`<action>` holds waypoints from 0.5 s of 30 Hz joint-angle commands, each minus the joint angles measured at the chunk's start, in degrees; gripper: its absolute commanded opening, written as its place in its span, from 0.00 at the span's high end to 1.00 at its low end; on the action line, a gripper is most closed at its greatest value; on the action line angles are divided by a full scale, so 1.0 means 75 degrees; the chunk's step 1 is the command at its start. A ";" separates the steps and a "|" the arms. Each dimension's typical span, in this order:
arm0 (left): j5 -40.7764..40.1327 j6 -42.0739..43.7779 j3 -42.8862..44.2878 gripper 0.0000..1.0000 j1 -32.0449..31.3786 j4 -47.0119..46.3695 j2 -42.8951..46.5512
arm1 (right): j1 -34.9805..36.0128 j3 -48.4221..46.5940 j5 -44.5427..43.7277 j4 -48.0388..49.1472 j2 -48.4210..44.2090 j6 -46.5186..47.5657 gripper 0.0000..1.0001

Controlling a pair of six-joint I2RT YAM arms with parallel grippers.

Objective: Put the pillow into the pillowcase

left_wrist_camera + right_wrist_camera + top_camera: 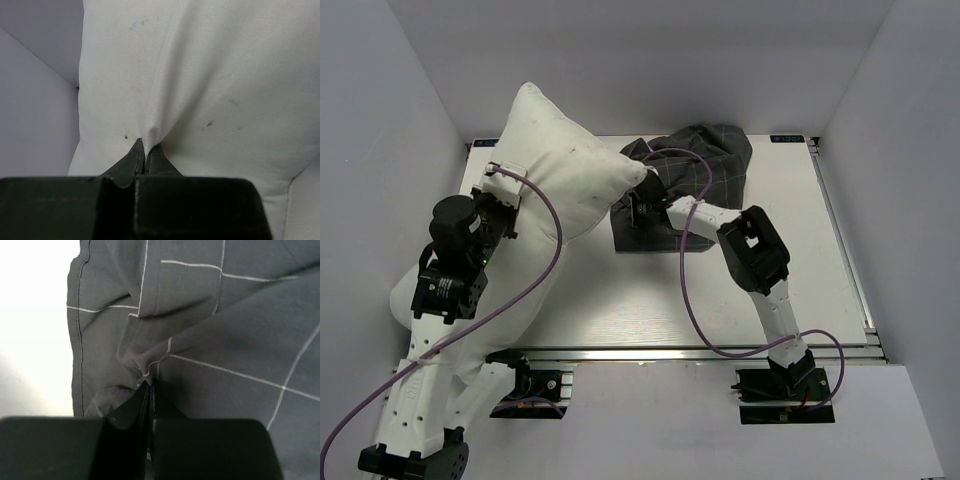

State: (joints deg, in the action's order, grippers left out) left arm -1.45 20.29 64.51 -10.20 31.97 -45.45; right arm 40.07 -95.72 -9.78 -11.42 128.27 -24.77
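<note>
The off-white pillow [560, 170] stands tilted at the left of the table, its right corner touching the pillowcase. My left gripper [498, 205] is shut on a pinch of the pillow's fabric [150, 135] on its left side. The dark grey gridded pillowcase [705, 160] lies crumpled at the back middle. My right gripper [638, 208] is shut on a fold of the pillowcase [150, 371] near its left hemmed edge. The lower part of the pillow hangs behind the left arm.
The white table [650, 300] has a metal rail [700, 352] along its near edge. White walls [380, 150] close in the left, back and right. Purple cables [685, 290] loop from both arms over the table.
</note>
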 commanded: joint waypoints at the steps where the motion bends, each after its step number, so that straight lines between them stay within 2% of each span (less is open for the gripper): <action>1: 0.0182 -0.0198 0.0117 1.00 0.0047 -0.0524 0.0329 | -0.0174 0.0340 -0.0384 0.0140 -0.0939 0.0174 1.00; 9: 0.1247 -0.0830 -0.0784 1.00 0.0047 -0.0828 0.0763 | -0.1089 0.1734 0.0577 0.0069 -0.3281 0.0478 1.00; 15: 0.1951 -0.0890 -0.1300 1.00 0.0047 -0.0911 0.0681 | -0.1686 0.3702 0.0601 0.0011 -0.5297 0.0865 1.00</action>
State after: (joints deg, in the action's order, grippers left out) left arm 9.41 14.92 55.07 -10.17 29.30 -41.21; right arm 28.14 -73.28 -5.89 -11.07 94.83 -20.93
